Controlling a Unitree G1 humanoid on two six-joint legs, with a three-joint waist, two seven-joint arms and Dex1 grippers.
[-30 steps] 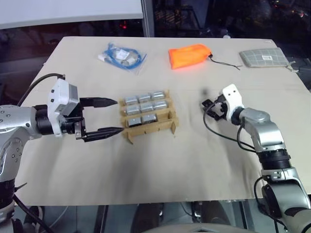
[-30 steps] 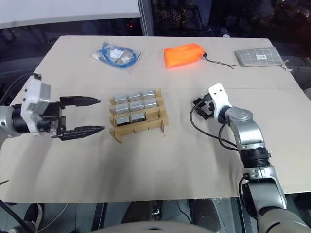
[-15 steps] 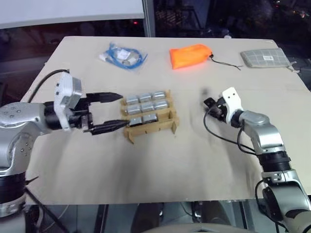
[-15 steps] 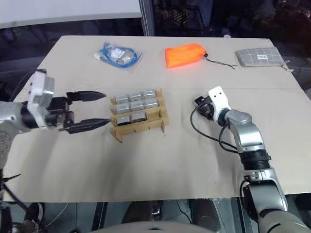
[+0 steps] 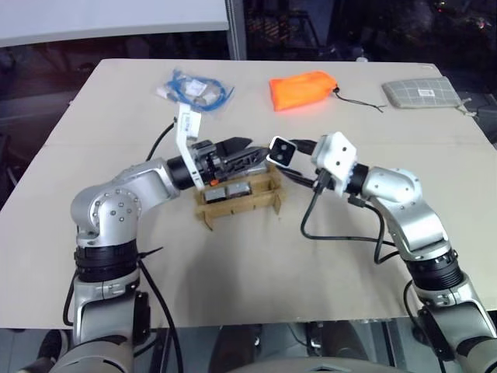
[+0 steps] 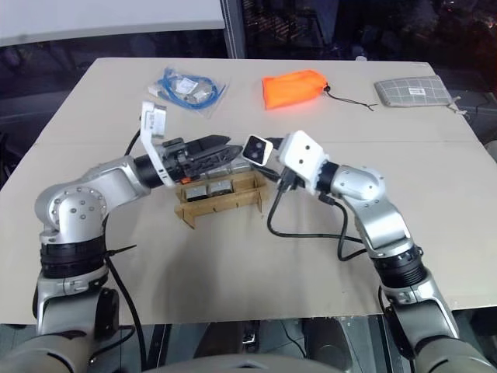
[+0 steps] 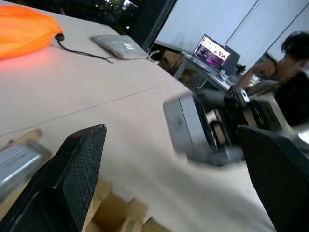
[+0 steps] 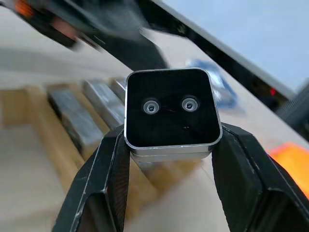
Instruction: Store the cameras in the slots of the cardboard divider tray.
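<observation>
One camera (image 8: 170, 112) was held between the two black fingers of the right claw (image 6: 260, 151), its black square face with two small lens dots turned toward the wrist; the fingers were closed partway onto its silvery sides. This claw was raised above the counter (image 5: 326, 256), just beside the right-hand end of the cardboard divider tray (image 5: 237, 203).

Facing it, the left claw (image 5: 247, 151) was seen with its fingers spread wide and nothing between them, its tips hovering over the tray's rear rows and near the held camera without visible contact. In the left wrist view the held camera (image 7: 186, 123) appeared blurred, ahead of the left claw, between its two spread fingers (image 7: 72, 169).

Several more cameras (image 5: 231, 189) lay in the tray's slots beneath the left claw; the exact count was hidden by the arm. The front row of slots held two cameras.

Beyond both claws, at the far side of the counter, a clear bag of blue cable (image 5: 196, 89), an orange pouch (image 5: 303, 89) and a grey checked pouch (image 5: 423, 92) were noted, well apart from the tray.
</observation>
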